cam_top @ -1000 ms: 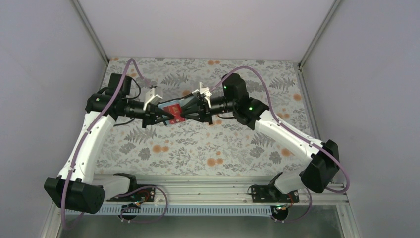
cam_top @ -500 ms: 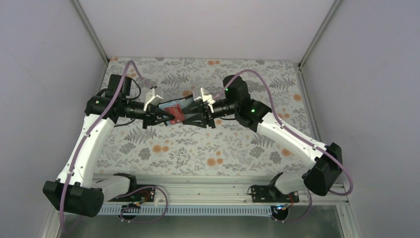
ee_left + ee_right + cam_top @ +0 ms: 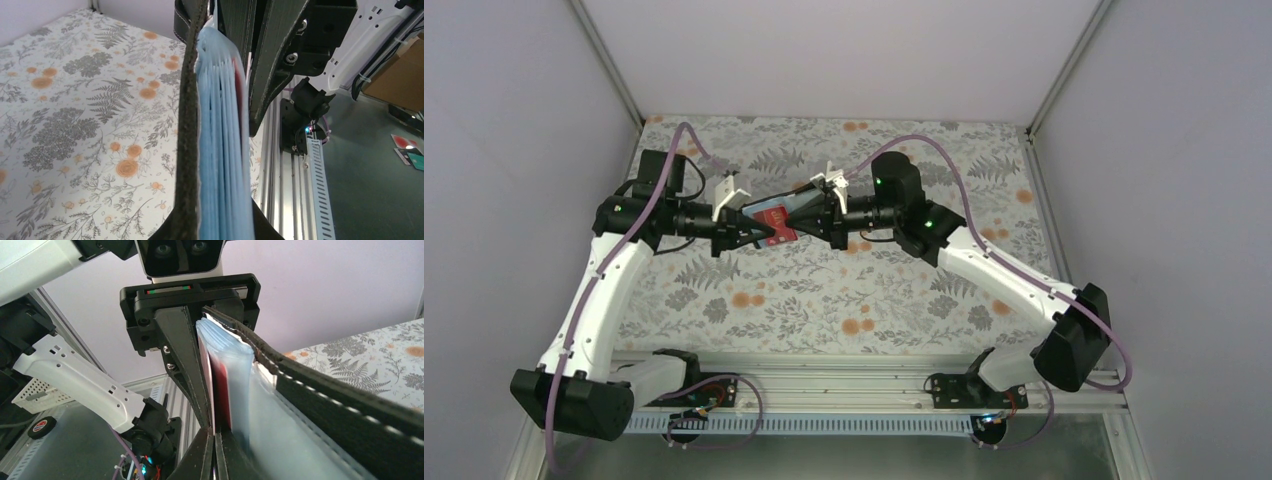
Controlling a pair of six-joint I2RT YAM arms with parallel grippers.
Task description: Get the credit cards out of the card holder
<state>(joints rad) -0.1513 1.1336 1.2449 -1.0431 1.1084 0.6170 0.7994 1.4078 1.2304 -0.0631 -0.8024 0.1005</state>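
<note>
Card holder (image 3: 220,150) hangs mid-frame above the surface (image 3: 824,290), clamped in my left pincer (image 3: 762,233), my right pincer (image 3: 214,435) clenched on its red card (image 3: 220,390).

Stretched inward and level above the table, meeting tip to tip: left gripper (image 3: 762,232) clamped on card holder (image 3: 220,165), right gripper (image 3: 809,222) pinching red card (image 3: 220,390).

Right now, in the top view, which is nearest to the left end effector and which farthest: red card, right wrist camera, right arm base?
1. red card, just beside it.
2. right wrist camera, farther right.
3. right arm base, at near edge.
</note>
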